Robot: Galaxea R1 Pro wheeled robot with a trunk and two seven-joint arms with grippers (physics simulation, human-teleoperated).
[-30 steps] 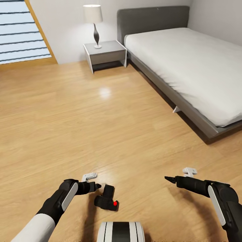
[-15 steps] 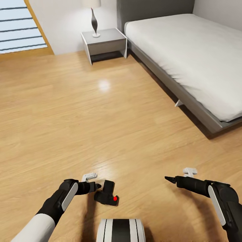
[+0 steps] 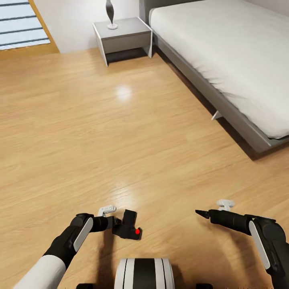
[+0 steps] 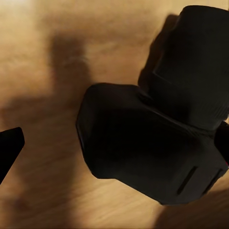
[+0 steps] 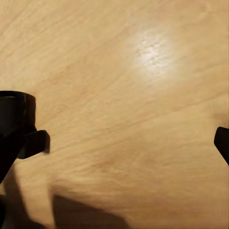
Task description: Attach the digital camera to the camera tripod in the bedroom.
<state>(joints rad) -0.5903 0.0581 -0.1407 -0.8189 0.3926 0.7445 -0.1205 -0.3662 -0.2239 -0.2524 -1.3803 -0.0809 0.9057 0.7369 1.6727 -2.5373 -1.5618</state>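
Observation:
The digital camera [image 3: 128, 228], a chunky black body with a red dot, sits low at the light wood floor [image 3: 120, 140] just ahead of my trunk. My left gripper [image 3: 119, 224] is open around it. In the left wrist view the digital camera [image 4: 152, 143] lies close between the fingers of the left gripper [image 4: 117, 148]. One fingertip [image 4: 9, 148] stands apart from it with a strip of floor between. My right gripper [image 3: 199, 212] hovers open over bare floor to the right, and in its own view the right gripper [image 5: 114, 148] holds nothing. The camera tripod is out of view.
This is the bedroom. A grey-framed bed [image 3: 241, 128] with a white mattress runs along the right. A grey nightstand [image 3: 122, 34] with a lamp base [image 3: 109, 14] stands at the back wall. The oak door [image 3: 20, 24] is at the far left.
The whole view has shifted: bed and nightstand sit higher and look larger. The camera has come closer to the left gripper's fingers. Both arms keep their pose.

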